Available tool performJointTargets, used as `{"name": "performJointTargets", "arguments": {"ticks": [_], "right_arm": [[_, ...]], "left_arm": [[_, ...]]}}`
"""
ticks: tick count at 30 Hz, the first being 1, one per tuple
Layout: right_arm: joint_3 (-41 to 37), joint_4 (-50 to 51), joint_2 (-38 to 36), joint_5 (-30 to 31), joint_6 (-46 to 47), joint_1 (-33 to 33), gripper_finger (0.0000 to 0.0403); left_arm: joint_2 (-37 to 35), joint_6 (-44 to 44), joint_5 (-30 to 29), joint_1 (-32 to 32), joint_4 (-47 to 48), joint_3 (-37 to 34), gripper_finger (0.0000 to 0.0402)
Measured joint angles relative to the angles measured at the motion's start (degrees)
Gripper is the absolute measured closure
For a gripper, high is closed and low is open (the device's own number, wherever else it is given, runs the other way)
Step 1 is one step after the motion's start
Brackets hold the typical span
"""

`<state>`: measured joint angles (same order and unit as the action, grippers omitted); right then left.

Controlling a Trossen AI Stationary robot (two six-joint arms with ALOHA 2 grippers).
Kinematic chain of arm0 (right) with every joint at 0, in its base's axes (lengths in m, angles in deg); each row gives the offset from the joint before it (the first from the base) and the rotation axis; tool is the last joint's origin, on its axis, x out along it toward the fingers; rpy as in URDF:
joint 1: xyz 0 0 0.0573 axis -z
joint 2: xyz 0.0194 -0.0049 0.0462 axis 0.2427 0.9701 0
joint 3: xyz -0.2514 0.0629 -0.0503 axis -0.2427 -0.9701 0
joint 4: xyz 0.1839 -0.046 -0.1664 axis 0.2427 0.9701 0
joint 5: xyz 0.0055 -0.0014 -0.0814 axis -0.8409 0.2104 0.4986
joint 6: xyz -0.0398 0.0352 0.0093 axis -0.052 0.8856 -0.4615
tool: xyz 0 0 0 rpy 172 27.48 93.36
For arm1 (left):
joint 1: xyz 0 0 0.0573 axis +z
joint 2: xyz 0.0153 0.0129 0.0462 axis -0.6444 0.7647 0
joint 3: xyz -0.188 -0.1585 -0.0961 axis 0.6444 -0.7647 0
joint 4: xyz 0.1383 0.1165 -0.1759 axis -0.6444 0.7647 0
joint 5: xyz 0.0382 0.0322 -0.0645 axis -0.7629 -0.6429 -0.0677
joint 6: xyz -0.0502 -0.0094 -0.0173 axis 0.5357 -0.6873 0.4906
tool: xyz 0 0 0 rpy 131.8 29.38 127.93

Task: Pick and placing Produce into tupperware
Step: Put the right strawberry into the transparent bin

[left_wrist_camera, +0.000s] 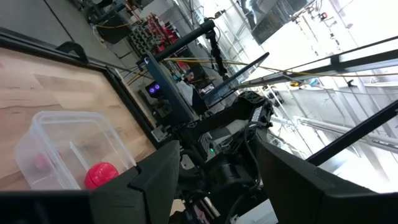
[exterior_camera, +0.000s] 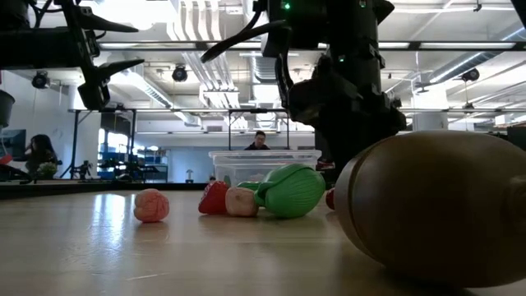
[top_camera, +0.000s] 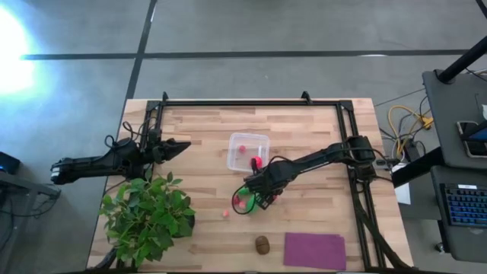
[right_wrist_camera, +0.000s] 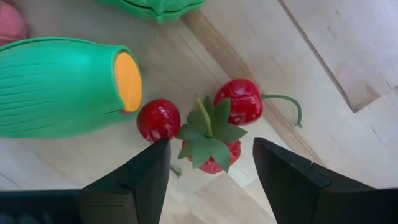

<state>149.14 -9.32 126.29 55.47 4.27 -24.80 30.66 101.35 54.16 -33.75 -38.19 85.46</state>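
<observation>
1. Produce is clustered near the middle of the wooden table [top_camera: 304, 152], just beside the clear tupperware [top_camera: 248, 151] on the side toward the purple mat [top_camera: 314, 250].
2. The right gripper [right_wrist_camera: 211, 165] is lowered over this cluster, its two dark fingers [right_wrist_camera: 140, 180] spread apart on either side of a strawberry [right_wrist_camera: 211, 152] with a green leafy cap; nothing is clamped between them.
3. Two cherries [right_wrist_camera: 239, 101] with a green stem are seen touching the strawberry, and a green oblong piece [right_wrist_camera: 59, 87] with an orange end lies just beside them.
4. From table height, the green piece [exterior_camera: 289, 191] is seen with a red piece [exterior_camera: 214, 198] and a pale pink piece [exterior_camera: 241, 201] against it, and a pink ball [exterior_camera: 151, 205] sits apart.
5. A brown kiwi-like ball [top_camera: 262, 244] rests near the purple mat, well apart from the cluster.
6. Two small red pieces [left_wrist_camera: 101, 175] are already lying inside the tupperware.
7. The left gripper [top_camera: 183, 145] is held above the table beside the leafy plant [top_camera: 148, 217], away from the produce, with its fingers [left_wrist_camera: 149, 180] apart and empty.
</observation>
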Motion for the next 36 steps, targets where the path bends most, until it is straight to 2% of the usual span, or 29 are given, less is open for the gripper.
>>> {"name": "performJointTargets", "arguments": {"ticks": [12, 23, 36], "right_arm": [[-0.9, -0.6, 0.0, 1.0, -0.1, -0.2, 0.0221], [-1.8, -2.0, 0.0, 1.0, 0.8, -1.4, 0.0215], [-3.1, -2.5, 0.0, 1.0, 1.9, -1.4, 0.0254]], "left_arm": [[0.0, 0.0, 0.0, 0.0, 0.0, 0.0, 0.0201], [0.0, 0.0, 0.0, 0.0, 0.0, 0.0, 0.0201], [0.0, 0.0, 0.0, 0.0, 0.0, 0.0, 0.0201]]}}
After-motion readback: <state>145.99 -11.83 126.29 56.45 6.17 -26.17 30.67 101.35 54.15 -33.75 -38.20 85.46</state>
